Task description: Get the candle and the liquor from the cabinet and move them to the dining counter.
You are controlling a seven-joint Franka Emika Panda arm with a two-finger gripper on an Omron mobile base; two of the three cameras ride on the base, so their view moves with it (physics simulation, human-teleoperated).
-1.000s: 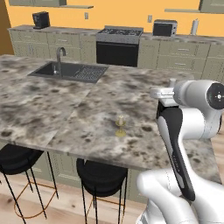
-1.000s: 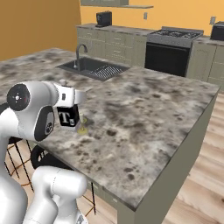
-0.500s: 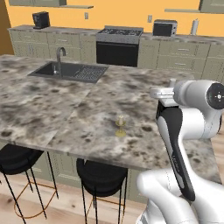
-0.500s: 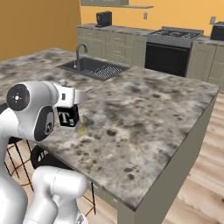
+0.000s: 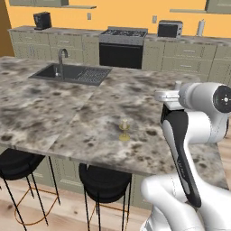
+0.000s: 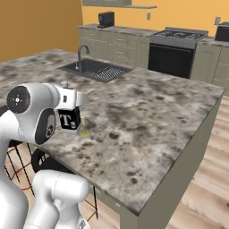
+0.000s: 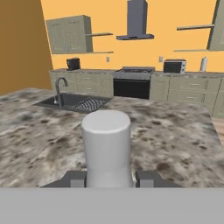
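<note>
The liquor (image 6: 69, 120), a bottle with a black label bearing a white "T", hangs just above the dining counter (image 6: 156, 116) near its front edge. My gripper (image 7: 111, 179) is shut on it. In the hand view the liquor (image 7: 106, 146) stands as a pale cylinder between the two fingertips (image 7: 76, 179). The candle (image 5: 124, 131), small on its brass stick, stands upright on the marble dining counter (image 5: 90, 108). In the right base view the candle (image 6: 84, 130) is right beside the bottle. An upper wall cabinet (image 7: 69, 34) hangs on the far wall.
The inset sink (image 5: 72, 73) with its tap lies at the island's far left. Black stools (image 5: 103, 180) stand under the near edge. A stove (image 5: 122, 47) and lower cabinets line the back wall. Bare marble stretches to the right of the candle (image 6: 179, 103).
</note>
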